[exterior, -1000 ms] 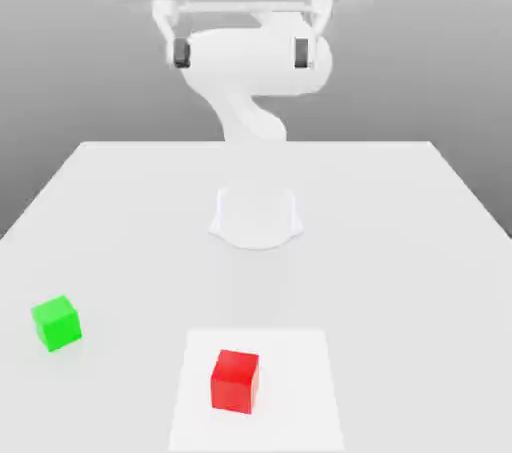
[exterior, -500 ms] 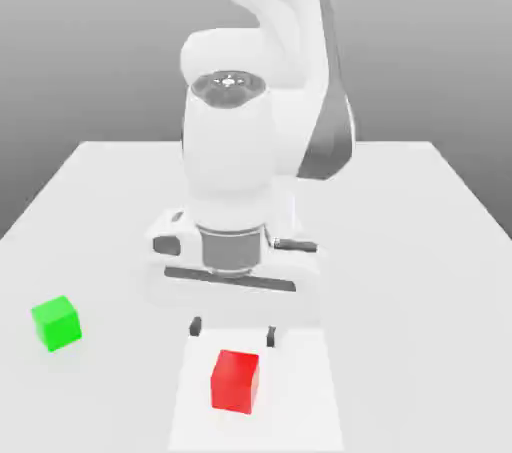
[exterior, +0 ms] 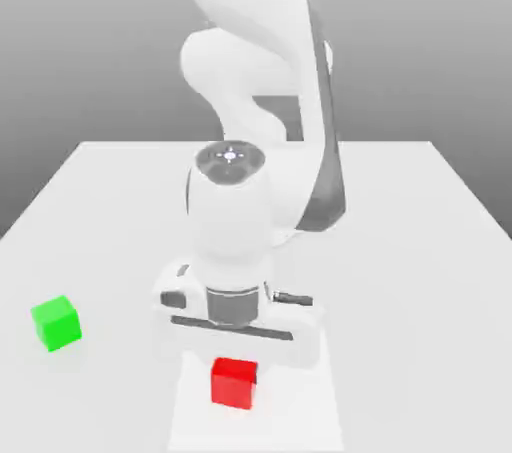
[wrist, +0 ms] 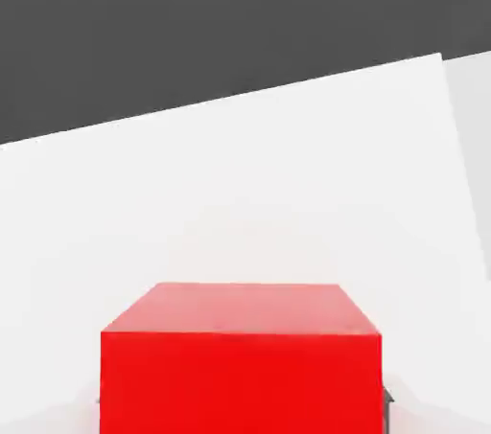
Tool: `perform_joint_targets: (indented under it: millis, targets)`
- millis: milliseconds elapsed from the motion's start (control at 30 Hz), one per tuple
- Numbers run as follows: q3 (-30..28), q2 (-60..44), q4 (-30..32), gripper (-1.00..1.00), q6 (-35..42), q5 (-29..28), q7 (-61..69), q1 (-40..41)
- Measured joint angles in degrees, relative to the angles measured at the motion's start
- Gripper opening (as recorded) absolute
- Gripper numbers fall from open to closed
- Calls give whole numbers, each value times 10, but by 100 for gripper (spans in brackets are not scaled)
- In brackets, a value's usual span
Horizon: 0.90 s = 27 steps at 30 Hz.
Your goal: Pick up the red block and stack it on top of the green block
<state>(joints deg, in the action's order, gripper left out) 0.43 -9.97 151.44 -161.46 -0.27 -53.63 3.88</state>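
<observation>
1. The red block sits on the white square, under the hand, with the gripper closed on it, a finger at each of two opposite sides.
2. In the exterior view the hand hangs close over the block's top; one dark fingertip peeks past its side, and the other is hard to make out.
3. In the hand view the block is cut off by the picture's edge, with only slivers of the fingers beside it.
4. The green block rests on the table, off the square and well apart, toward the exterior view's left.
5. The arm reaches down from above, its upper part cut off and its base mostly hidden behind it.
6. A small pale mark on its dark round cap is too small to read.
</observation>
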Motion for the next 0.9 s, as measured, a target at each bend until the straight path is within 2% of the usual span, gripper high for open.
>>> perform_joint_targets:
  millis: [133,567,633,767,800,900]
  targets:
    - [-24,52,7,-100,44,-4,0,31]
    - [-133,111,13,-100,97,-7,12,267]
    - [-131,93,12,-100,81,7,23,309]
    - [-97,22,9,-100,14,42,49,305]
    - [-93,6,9,100,-1,50,54,308]
    - [-93,6,9,100,-1,50,54,308]
